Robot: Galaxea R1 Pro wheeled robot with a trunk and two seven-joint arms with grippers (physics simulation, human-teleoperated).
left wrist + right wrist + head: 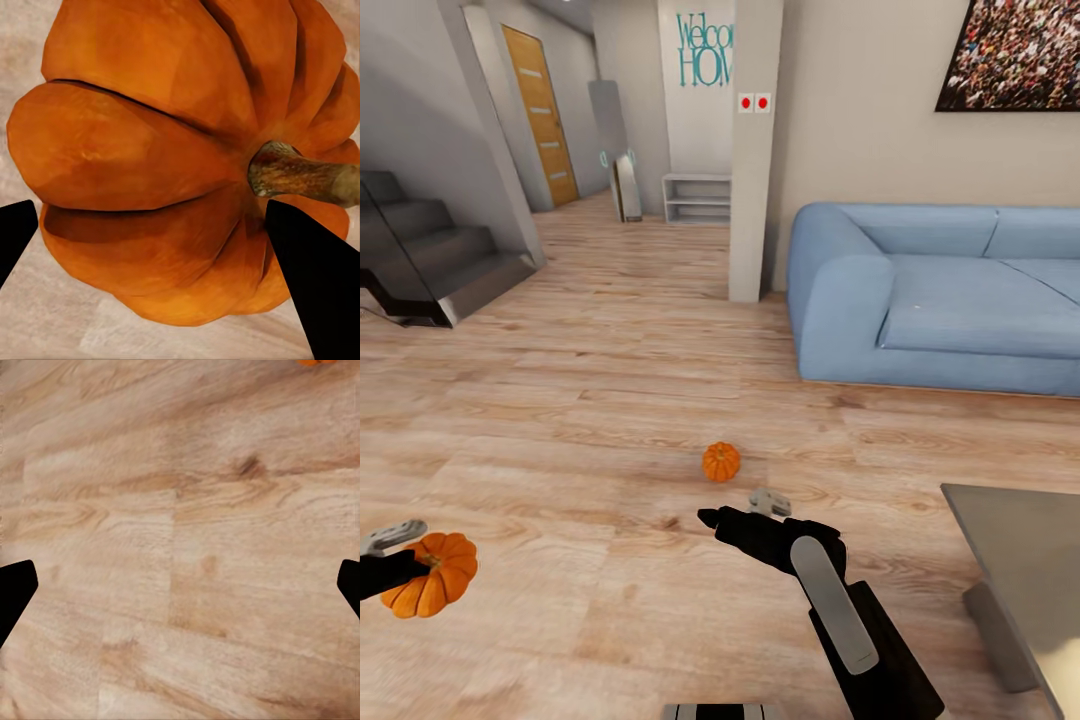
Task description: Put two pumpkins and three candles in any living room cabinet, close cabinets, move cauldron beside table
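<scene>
My left gripper (405, 556) is shut on a ribbed orange pumpkin (432, 577), held just above the wood floor at the lower left. Close up, this pumpkin (150, 127) with its brown stem sits between the black fingers (315, 285). A second small pumpkin (721, 461) rests on the floor in the middle. My right gripper (737, 508) hovers just short of it, open, with bare floor between its fingers (15, 592). A sliver of that pumpkin (315, 362) shows at the frame's edge. The grey glass table (1010, 560) stands at the lower right. Candles, cabinet and cauldron are out of view.
A blue sofa (950, 300) stands against the far right wall. A white pillar (752, 200) rises beside it. Dark stairs (430, 260) are at the left, and a hallway with a low white shelf (697, 198) runs behind.
</scene>
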